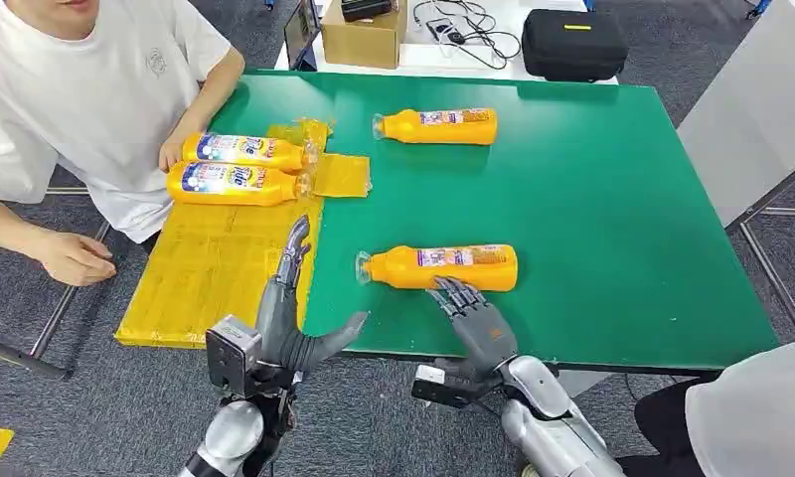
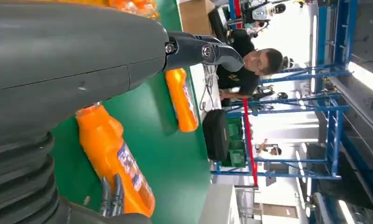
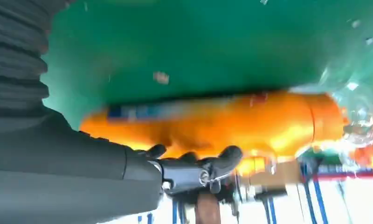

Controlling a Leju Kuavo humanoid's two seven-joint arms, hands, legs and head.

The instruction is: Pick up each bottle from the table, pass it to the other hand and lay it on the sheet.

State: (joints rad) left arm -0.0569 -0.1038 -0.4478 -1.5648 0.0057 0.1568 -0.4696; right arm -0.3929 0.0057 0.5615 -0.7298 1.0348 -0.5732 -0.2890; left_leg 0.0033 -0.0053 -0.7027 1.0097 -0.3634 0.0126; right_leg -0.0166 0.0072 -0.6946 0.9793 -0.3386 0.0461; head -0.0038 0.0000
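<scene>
Two orange bottles lie on the green table [image 1: 612, 199]: a near bottle [image 1: 438, 266] [image 2: 114, 158] [image 3: 212, 121] and a far bottle [image 1: 438, 126] [image 2: 182, 100], both with caps pointing left. My right hand [image 1: 473, 320] is at the near bottle's front side, fingers [image 3: 198, 163] spread and reaching its lower edge without gripping it. My left hand [image 1: 292, 318] is open at the table's front edge, fingers pointing up beside the yellow sheet [image 1: 210, 268]. Two more bottles [image 1: 239, 149] [image 1: 233, 184] lie side by side at the sheet's far end.
A person in a white shirt sits at the left, one hand [image 1: 175, 154] by the sheet's bottles, the other [image 1: 74, 258] off the table. Another person [image 1: 761, 417] is at the lower right. A cardboard box [image 1: 364, 40] and black case [image 1: 572, 45] stand behind the table.
</scene>
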